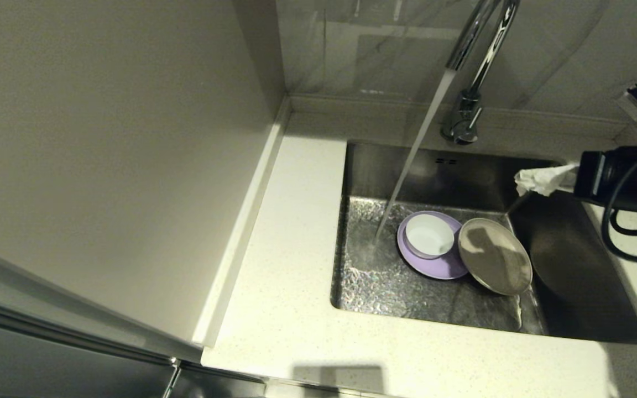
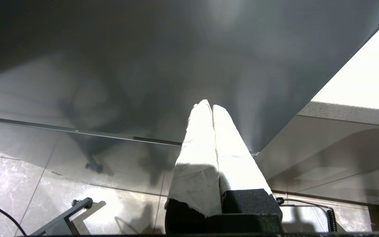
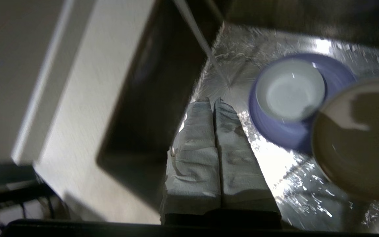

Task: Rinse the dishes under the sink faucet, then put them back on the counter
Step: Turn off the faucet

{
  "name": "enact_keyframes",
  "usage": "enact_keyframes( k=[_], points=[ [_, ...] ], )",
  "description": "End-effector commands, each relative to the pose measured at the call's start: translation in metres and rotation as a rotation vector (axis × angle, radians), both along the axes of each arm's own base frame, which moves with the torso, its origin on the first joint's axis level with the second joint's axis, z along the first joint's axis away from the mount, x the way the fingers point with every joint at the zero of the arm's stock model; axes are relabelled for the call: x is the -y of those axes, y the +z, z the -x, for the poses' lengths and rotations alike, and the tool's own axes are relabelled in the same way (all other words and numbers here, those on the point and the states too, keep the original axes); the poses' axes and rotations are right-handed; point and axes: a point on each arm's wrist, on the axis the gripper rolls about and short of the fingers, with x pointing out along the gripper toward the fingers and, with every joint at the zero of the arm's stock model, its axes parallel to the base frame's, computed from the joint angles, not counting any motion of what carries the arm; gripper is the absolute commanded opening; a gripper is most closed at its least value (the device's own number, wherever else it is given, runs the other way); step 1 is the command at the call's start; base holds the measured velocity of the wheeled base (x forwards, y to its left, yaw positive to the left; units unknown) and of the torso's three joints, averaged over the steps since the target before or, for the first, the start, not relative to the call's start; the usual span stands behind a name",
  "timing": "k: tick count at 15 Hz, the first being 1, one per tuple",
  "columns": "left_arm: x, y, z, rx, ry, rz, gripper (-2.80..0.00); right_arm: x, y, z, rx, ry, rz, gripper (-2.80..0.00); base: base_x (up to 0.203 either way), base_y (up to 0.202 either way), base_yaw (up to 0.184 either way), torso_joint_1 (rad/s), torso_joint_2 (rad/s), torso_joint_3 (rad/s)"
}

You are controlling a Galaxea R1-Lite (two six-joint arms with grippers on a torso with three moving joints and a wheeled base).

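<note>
Water (image 1: 415,149) streams beside bowl (image 1: 429,235) atop purple plate (image 1: 434,266).

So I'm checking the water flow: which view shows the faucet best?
The head view: the chrome faucet stands behind the sink, its stream falling beside the lilac plate. The right wrist view shows only the stream; the left wrist view shows neither.

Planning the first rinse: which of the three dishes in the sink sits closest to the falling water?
The pale lilac-purple plate, carrying the small white bowl; its rim lies beside the stream. The cream-beige plate sits farther away.
</note>
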Motion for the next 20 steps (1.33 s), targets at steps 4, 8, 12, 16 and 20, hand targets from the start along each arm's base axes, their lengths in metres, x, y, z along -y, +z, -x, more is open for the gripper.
enact_keyframes(
  k=[4,8,12,16,20],
  points=[
    [0.0,0.0,0.0,0.004,0.0,0.001,-2.8,-0.003,-0.014,-0.056,-0.08,-0.009,-0.065,-2.8,0.0,0.0,0.0,0.0,0.0,0.0],
    [0.0,0.0,0.0,0.003,0.0,0.001,-2.8,-0.005,-0.018,-0.087,-0.061,-0.004,-0.064,-2.8,0.0,0.0,0.0,0.0,0.0,0.0],
    [0.0,0.0,0.0,0.003,0.0,0.001,-2.8,-0.005,-0.005,-0.125,0.022,-0.002,-0.066,-2.8,0.0,0.0,0.0,0.0,0.0,0.0],
    [0.0,0.0,0.0,0.003,-0.001,0.001,-2.8,-0.005,-0.001,-0.152,0.059,-0.009,-0.095,-2.8,0.0,0.0,0.0,0.0,0.0,0.0],
    [0.0,0.0,0.0,0.005,0.0,0.001,-2.8,-0.005,0.006,-0.165,0.103,-0.012,-0.108,-2.8,0.0,0.0,0.0,0.0,0.0,0.0]
  ],
)
